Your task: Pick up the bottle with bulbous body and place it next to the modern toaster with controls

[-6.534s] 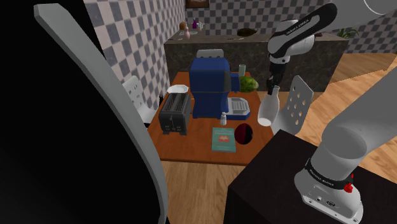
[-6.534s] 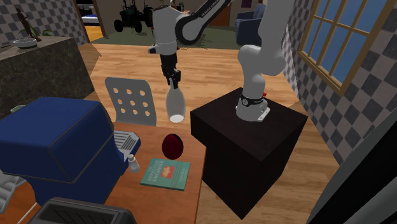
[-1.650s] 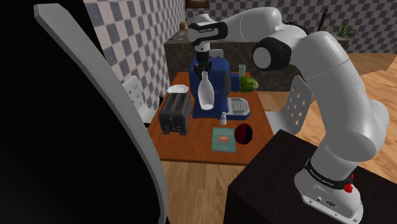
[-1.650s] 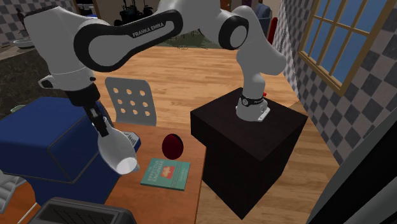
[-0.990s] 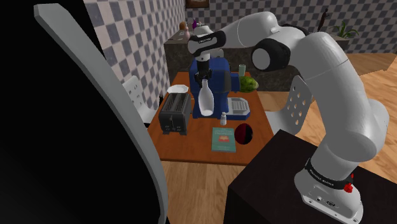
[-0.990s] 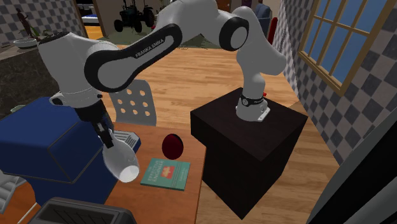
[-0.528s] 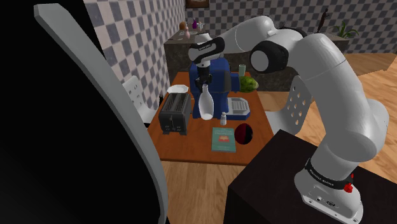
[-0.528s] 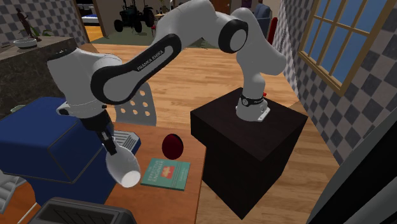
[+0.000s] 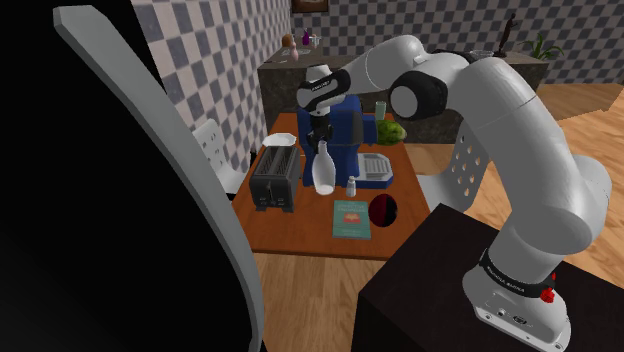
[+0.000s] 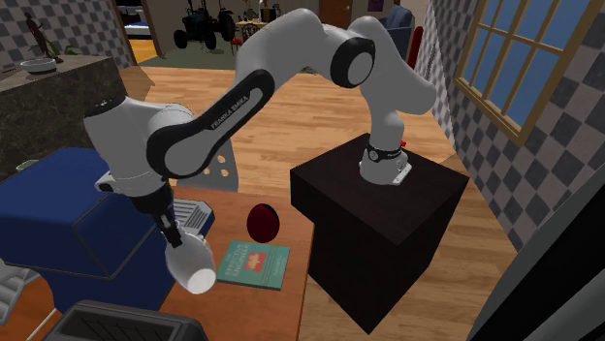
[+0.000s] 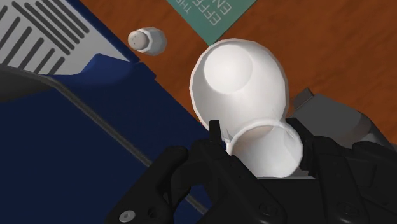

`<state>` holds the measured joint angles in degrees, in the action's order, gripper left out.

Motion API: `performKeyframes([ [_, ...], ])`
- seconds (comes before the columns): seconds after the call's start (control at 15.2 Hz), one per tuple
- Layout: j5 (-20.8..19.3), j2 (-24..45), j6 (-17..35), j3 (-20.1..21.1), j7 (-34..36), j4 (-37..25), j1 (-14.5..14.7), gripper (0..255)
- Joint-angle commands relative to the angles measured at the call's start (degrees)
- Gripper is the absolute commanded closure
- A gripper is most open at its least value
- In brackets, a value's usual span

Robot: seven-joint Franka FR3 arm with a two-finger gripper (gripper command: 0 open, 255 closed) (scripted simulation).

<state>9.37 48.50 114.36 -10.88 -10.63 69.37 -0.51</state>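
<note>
My claw is pinching the narrow neck of the white bottle, a black finger on either side, and the round body hangs under me with its base facing the brown table. The bottle is over the table just in front of the blue machine. The dark toaster is close by on the shoulder view's left and the small shaker is near on its right. I cannot tell whether the base touches the wood; from the second exterior view I judge it to be a little above. The step in hand is the set-down, and this spot seems near enough to the toaster to count. To do it well I should come straight down with the bottle upright. That way the bulb clears the machine's front edge and does not swing into the shaker or the green book. I should hold the pinch until the base sits flat, since a bottle held by its neck could tip if dropped early. Then I spread the fingers just enough and lift straight up off the neck.
</note>
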Motion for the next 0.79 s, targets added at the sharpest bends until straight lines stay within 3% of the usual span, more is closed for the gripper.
performKeyframes([
  [0.0, 0.13, 0.95, 1.08, 0.11, -0.04, 0.09, -0.04, 255],
  [0.73, 0.5, 4.79, 5.27, 0.72, -0.24, 0.42, -0.36, 255],
])
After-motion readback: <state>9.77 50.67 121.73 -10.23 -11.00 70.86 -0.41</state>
